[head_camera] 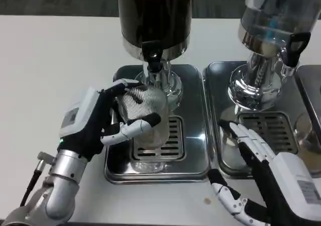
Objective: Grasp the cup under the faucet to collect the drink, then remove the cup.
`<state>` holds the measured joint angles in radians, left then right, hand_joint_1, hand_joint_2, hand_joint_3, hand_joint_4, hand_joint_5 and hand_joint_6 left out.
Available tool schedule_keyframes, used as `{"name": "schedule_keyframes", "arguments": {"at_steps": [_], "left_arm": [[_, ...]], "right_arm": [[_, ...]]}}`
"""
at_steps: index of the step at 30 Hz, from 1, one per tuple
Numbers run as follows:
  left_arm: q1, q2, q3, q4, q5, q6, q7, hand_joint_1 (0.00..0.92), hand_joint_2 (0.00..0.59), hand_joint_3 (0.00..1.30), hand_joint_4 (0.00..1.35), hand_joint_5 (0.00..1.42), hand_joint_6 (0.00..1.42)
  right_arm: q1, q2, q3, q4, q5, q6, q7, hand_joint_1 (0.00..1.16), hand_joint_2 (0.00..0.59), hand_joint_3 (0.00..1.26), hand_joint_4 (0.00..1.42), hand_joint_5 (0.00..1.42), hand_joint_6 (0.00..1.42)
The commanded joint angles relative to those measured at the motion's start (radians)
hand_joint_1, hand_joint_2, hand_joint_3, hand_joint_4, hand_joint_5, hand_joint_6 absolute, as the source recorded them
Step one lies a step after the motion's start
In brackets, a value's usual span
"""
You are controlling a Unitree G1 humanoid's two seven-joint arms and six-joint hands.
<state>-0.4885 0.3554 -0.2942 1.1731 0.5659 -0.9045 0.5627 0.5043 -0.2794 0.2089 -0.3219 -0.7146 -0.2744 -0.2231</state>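
Note:
A clear ribbed cup (pixel 143 116) is gripped by my left hand (pixel 98 120), thumb across its front and fingers around its back. It hangs over the slotted grate (pixel 161 141) of the left drip tray (pixel 195 115), just below and slightly left of the black faucet (pixel 153 55) of the dark drink dispenser (pixel 154 15). The cup looks empty; no liquid is flowing. My right hand (pixel 266 178) is open at the lower right, fingers spread over the front of the second drip tray (pixel 220 85), holding nothing.
A second dispenser (pixel 273 20) with a clear tank and chrome base (pixel 253 88) stands at the right on its own tray. Bare white table (pixel 55 60) lies to the left and behind. The near table edge runs along the bottom.

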Motion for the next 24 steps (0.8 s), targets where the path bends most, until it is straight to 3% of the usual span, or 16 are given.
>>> {"name": "schedule_keyframes", "arguments": {"at_steps": [1, 15, 24], "left_arm": [[-0.040, -0.010, -0.008, 0.002, 0.004, 0.000, -0.006, 0.306, 0.113, 0.60, 0.68, 0.98, 1.29], [-0.049, -0.017, -0.029, 0.034, 0.008, 0.048, -0.021, 0.267, 0.112, 0.57, 0.66, 0.97, 1.25], [-0.049, -0.006, -0.030, 0.049, 0.001, 0.051, -0.034, 0.222, 0.106, 0.56, 0.64, 0.93, 1.20]], "right_arm": [[0.009, 0.006, -0.003, -0.017, 0.003, -0.011, -0.008, 0.38, 0.376, 0.12, 0.10, 0.09, 0.32], [-0.001, 0.010, 0.003, -0.022, 0.001, -0.004, 0.003, 0.37, 0.384, 0.12, 0.09, 0.09, 0.32], [-0.008, 0.039, 0.028, -0.024, -0.024, 0.012, 0.004, 0.37, 0.390, 0.12, 0.10, 0.10, 0.34]]}}
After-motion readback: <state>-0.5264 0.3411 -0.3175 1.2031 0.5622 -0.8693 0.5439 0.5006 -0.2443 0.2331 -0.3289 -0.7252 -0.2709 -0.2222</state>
